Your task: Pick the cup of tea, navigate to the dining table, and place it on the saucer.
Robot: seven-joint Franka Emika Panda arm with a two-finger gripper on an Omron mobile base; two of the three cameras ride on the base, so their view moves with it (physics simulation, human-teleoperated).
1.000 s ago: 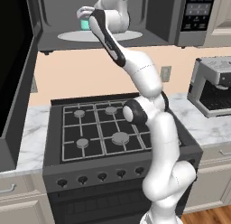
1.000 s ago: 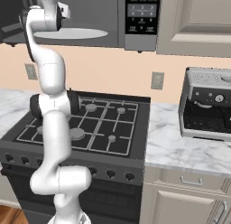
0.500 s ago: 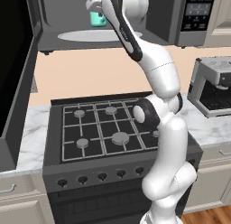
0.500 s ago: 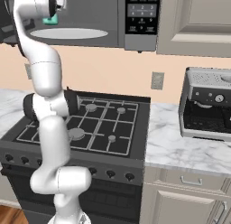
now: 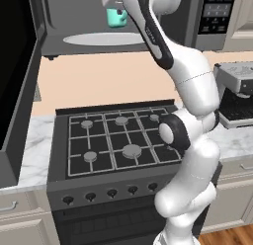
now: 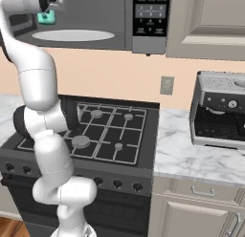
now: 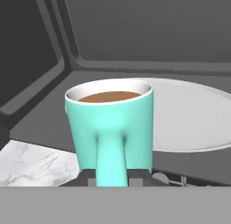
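The teal-green cup of tea [image 5: 117, 18] hangs just above the microwave's turntable, at the open front of the oven. My gripper [image 5: 113, 3] is shut on its side handle from above. From the right base camera the cup [image 6: 46, 17] peeks out beside the gripper [image 6: 51, 5]. In the hand view the cup [image 7: 110, 121] stands upright with brown liquid inside, and its handle is clamped in my gripper [image 7: 111, 177], between the dark fingertips [image 7: 137, 175]. The dining table and the saucer are out of view.
A white oval turntable plate [image 5: 104, 39] lies in the open microwave [image 6: 143, 21], whose door [image 5: 20, 91] swings out at the left. Below is a gas stove [image 5: 113, 140]. A coffee machine [image 6: 220, 107] stands on the marble counter [image 6: 191, 155] to the right.
The arm has carried the cup rightward and slightly up in the left base view, out from deep over the turntable toward the microwave's front. The grip stays shut.
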